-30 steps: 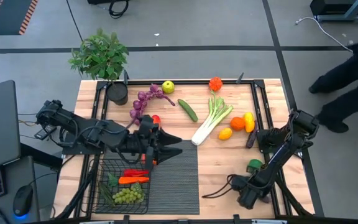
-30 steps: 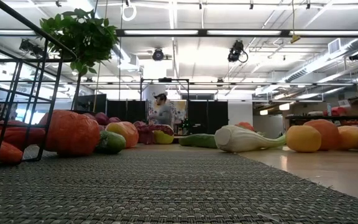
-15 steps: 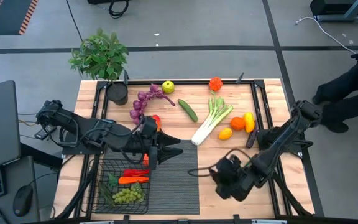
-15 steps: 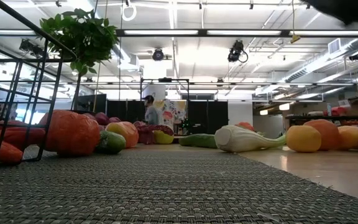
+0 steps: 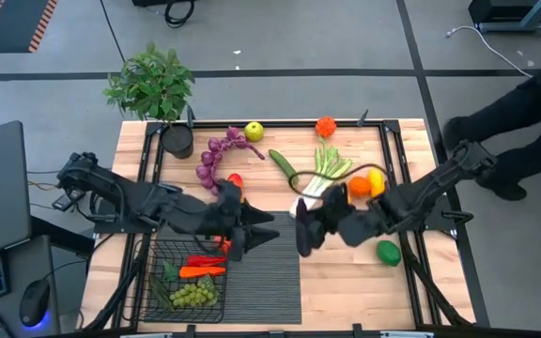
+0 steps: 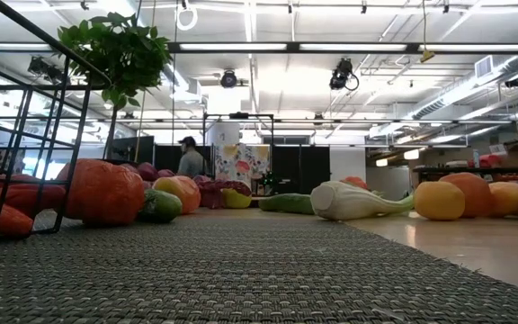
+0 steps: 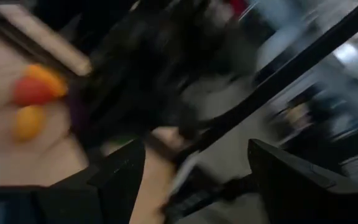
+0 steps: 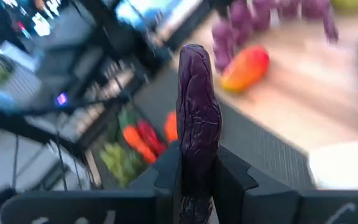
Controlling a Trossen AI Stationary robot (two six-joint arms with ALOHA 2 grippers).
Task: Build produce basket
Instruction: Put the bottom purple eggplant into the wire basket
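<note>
Two arms work over the wooden table (image 5: 346, 282). At the far left of the high view a potted plant (image 5: 151, 86) stands by the table's back corner, and in front of it the left arm reaches across to the ribbed mat (image 5: 270, 272). The left gripper (image 5: 261, 225) hangs above the mat's back edge, just beside the basket (image 5: 148, 282), with its two dark fingers spread apart and nothing between them. The basket sits at the front left of the table, touching the mat's left side, and already holds green grapes (image 5: 193, 295), a red pepper (image 5: 205, 262) and an orange piece beside it. Behind the basket lie purple onions (image 5: 216, 153) and a small red and orange fruit (image 5: 235, 179); a green apple (image 5: 254, 130) rests near the back edge, with a cucumber (image 5: 284, 166) just to its right. Near the middle, the right gripper (image 5: 305, 228) is held above the mat's right edge, its fingers closed on a dark purple eggplant (image 8: 197, 124), which stands upright between them in the right wrist view. Behind it lies the leek (image 5: 322, 174), partly covered by the arm. Further right are an orange (image 5: 358, 186), a yellow lemon (image 5: 376, 178) and a red-orange fruit (image 5: 325, 126) near the back edge, and a green piece (image 5: 389, 252) lies alone toward the front right. A person in dark clothes (image 5: 515, 122) stands beyond the table's right side.
</note>
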